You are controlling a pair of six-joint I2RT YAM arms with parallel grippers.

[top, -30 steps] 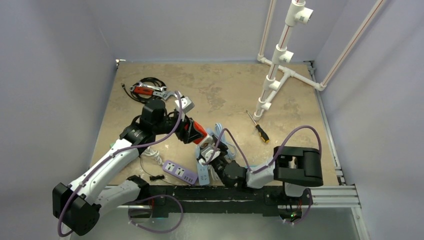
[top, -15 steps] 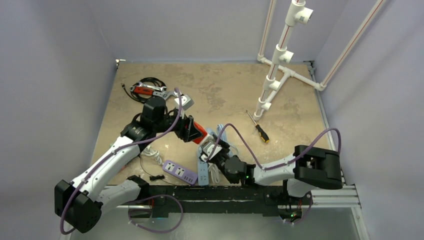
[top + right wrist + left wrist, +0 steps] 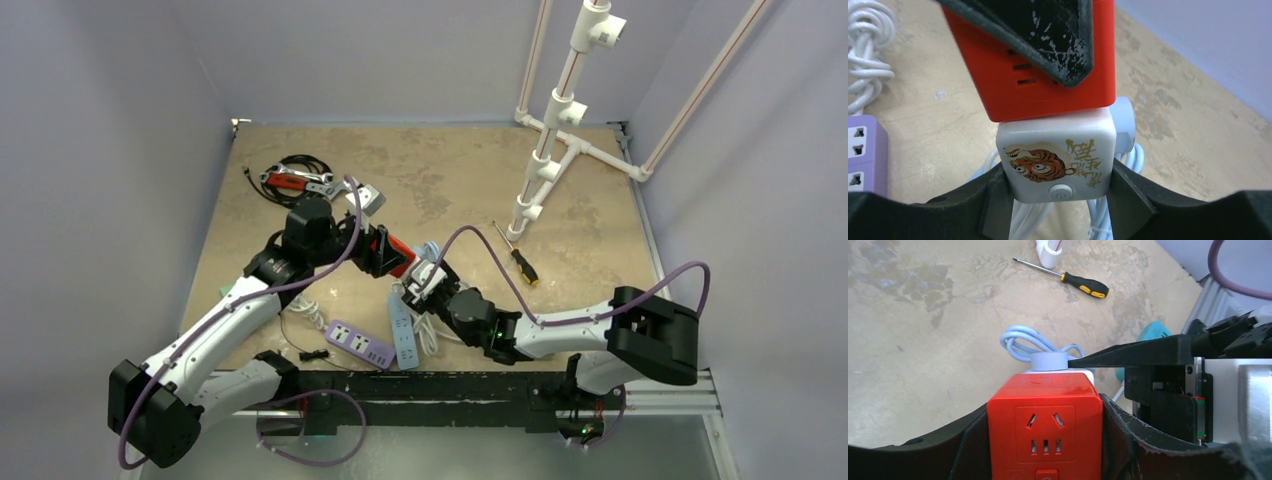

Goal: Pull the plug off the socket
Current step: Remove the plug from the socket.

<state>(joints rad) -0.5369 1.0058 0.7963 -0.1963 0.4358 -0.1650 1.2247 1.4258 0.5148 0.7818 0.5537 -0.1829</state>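
Now your left claw [image 3: 1045, 440] clamps the red socket [image 3: 1045, 410]; your right claw [image 3: 1059, 200] pinches the white plug [image 3: 1058, 145], pointing forward into it.

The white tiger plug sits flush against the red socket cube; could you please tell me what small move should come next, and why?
Probably pull the right claw straight away from the left claw: they grip the white tiger plug and red socket cube, which meet without a gap.

Over the last second we've watched the right arm [image 3: 570, 328] stretch way out, with its elbow swinging toward the table's [image 3: 450, 170] right edge. The right gripper [image 3: 422, 285] and white tiger plug [image 3: 430, 272] slid away from the near edge, and the red socket cube [image 3: 398, 257] got nudged along too.
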